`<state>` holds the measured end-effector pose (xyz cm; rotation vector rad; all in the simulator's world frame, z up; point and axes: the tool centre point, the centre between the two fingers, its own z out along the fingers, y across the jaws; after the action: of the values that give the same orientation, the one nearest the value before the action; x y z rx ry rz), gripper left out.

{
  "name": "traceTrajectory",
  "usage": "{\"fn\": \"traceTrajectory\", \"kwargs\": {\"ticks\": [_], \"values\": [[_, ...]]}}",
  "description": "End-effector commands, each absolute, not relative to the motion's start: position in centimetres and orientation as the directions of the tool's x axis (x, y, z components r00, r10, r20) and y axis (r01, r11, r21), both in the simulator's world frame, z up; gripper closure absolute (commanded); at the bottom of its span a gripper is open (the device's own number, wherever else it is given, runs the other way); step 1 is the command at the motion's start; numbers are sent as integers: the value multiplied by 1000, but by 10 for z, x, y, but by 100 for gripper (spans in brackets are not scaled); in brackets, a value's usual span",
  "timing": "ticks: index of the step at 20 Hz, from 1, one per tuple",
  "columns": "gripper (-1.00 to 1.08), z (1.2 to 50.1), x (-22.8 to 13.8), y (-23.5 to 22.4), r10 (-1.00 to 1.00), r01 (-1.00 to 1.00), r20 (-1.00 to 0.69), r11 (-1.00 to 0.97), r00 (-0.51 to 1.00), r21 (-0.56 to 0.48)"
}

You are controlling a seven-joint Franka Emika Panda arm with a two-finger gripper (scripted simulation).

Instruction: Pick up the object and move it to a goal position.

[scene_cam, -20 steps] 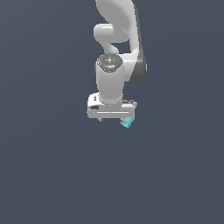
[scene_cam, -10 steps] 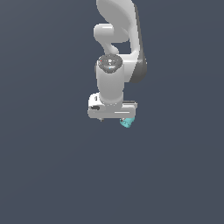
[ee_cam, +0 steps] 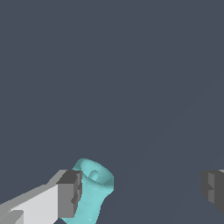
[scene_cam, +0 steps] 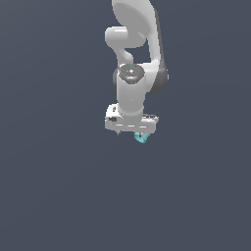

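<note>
Grasp not yet made: gripper (ee_cam: 142, 190) jaws stand wide apart, object (ee_cam: 91, 189) beside one finger, at 5 o'clock under the wrist; pickup and carry remain.

object (scene_cam: 141, 138) mostly hidden, fingers (ee_cam: 70, 193) cropped

No legible text or markings anywhere.

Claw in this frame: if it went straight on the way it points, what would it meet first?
Probably the dark floor. The open claw points down at it, and the turquoise flared piece sits beside one finger, not between them; depth is unclear.
</note>
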<state>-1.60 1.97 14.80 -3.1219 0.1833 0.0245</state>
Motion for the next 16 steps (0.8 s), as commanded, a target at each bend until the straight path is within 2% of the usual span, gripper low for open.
{"fn": "traceTrajectory", "kwargs": {"ticks": [1,16], "values": [[-92,143,-21,27,-158,-158,-16,-987,987,-11],[-92,107,-66,73,-439,-440,-7,-898,898,-2]]}}
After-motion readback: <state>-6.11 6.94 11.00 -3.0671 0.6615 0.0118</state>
